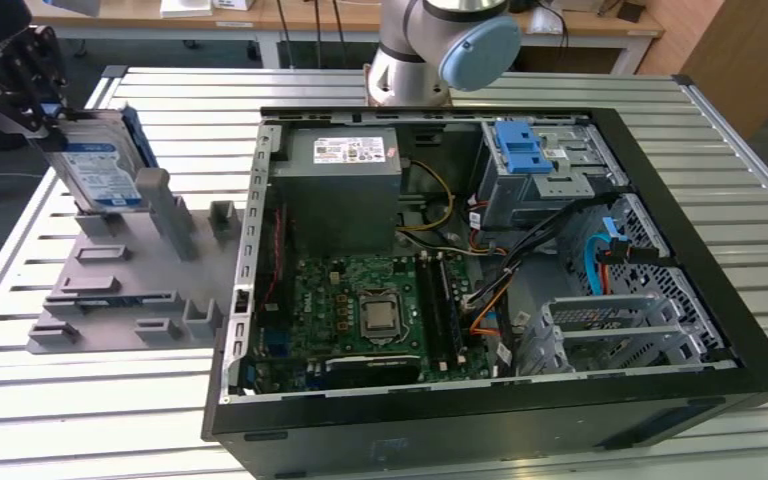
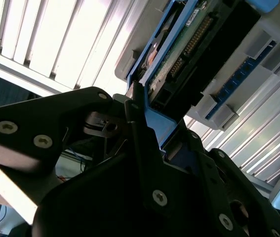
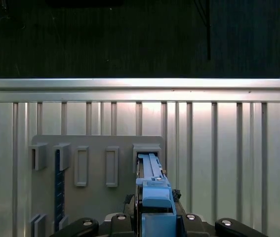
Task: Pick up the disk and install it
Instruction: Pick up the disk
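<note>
The disk (image 1: 97,165) stands on edge at the exterior view's far left, its blue-and-white label facing out and blue rails along its sides. It sits at the back slot of a grey holder plate (image 1: 117,285). My gripper (image 1: 45,112) is at the disk's top edge, shut on it. In the first wrist view the disk's blue rail (image 3: 152,182) runs out from between my gripper's (image 3: 154,219) black fingers. The second wrist view shows the disk's circuit-board underside (image 2: 179,54) and blue rail clamped in my gripper (image 2: 149,128).
An open black computer case (image 1: 704,250) lies on the slatted metal table (image 1: 91,420), with a motherboard (image 1: 371,310), a grey power supply box (image 1: 344,160) and a drive bay with a blue latch bracket (image 1: 524,150). The arm's base (image 1: 431,50) stands behind the case.
</note>
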Controlling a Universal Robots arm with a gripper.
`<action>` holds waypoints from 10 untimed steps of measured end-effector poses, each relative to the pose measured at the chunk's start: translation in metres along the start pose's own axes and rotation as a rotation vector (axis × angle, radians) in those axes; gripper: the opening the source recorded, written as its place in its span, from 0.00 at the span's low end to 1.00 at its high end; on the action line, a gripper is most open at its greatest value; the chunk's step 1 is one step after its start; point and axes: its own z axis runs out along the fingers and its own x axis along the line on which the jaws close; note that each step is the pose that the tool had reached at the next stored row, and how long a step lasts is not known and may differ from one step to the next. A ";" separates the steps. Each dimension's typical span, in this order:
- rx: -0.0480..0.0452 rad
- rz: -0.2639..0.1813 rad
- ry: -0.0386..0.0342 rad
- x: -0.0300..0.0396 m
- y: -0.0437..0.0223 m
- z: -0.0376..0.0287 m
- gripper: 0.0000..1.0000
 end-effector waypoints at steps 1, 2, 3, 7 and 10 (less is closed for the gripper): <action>0.0000 0.000 -0.0001 0.0000 0.0000 -0.0004 0.36; 0.0001 0.000 -0.0001 0.0000 0.0000 -0.0007 0.36; 0.0001 0.000 -0.0001 0.0000 0.0000 -0.0010 0.36; 0.0000 0.000 0.0000 0.0000 0.0000 -0.0029 0.36; 0.0000 0.000 0.0000 0.0000 0.0000 -0.0044 0.36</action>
